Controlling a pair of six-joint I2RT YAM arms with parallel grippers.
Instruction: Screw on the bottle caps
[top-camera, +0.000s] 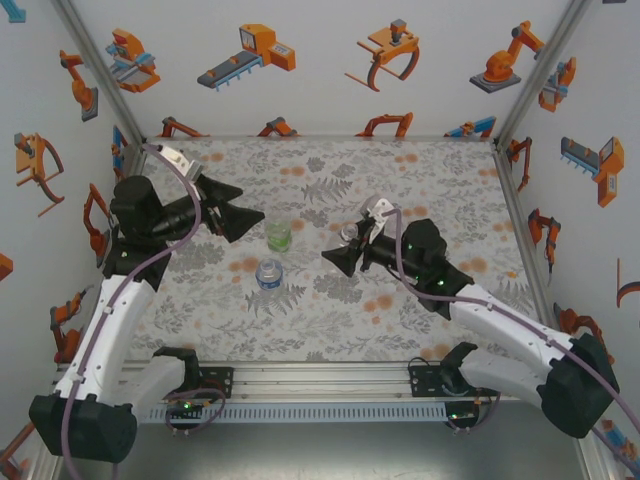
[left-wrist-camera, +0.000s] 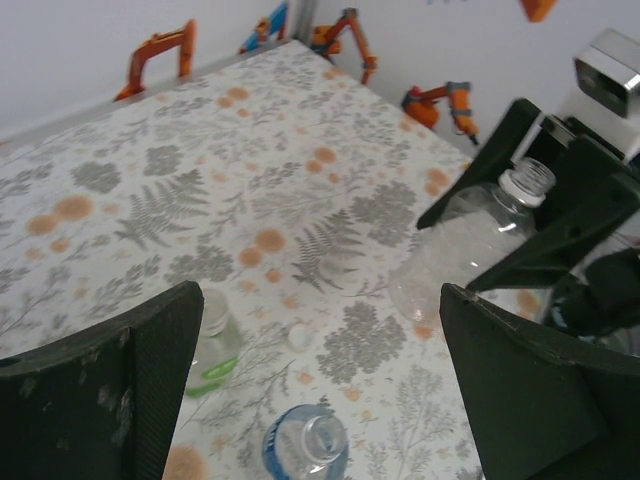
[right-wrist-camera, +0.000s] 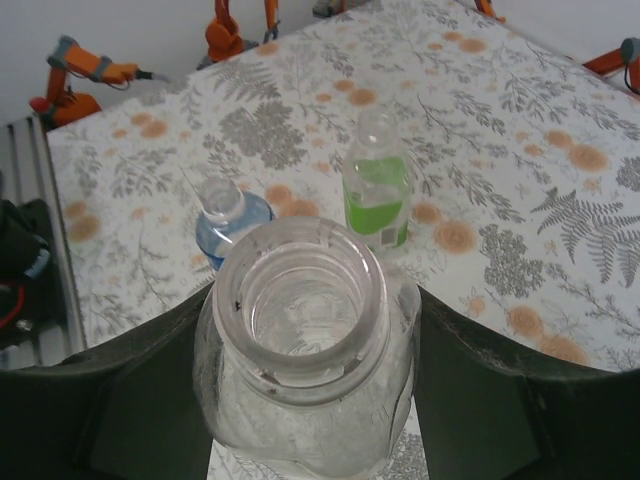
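My right gripper (right-wrist-camera: 315, 300) is shut on a clear bottle (right-wrist-camera: 300, 345) and holds it above the table, its open neck uncapped. The same bottle (left-wrist-camera: 465, 240) appears at the right of the left wrist view. A green-labelled bottle (top-camera: 278, 236) and a shorter blue-banded bottle (top-camera: 268, 273) stand upright and uncapped mid-table. One small white bottle cap (left-wrist-camera: 298, 337) lies on the cloth between them. My left gripper (top-camera: 250, 208) hovers open just left of the green bottle (left-wrist-camera: 213, 343), and the blue bottle (left-wrist-camera: 310, 447) sits below the wide gap between its fingers (left-wrist-camera: 110, 390).
The floral tablecloth (top-camera: 420, 180) covers the table, with white walls printed with orange robots on three sides. A metal rail (top-camera: 320, 380) with both arm bases runs along the near edge.
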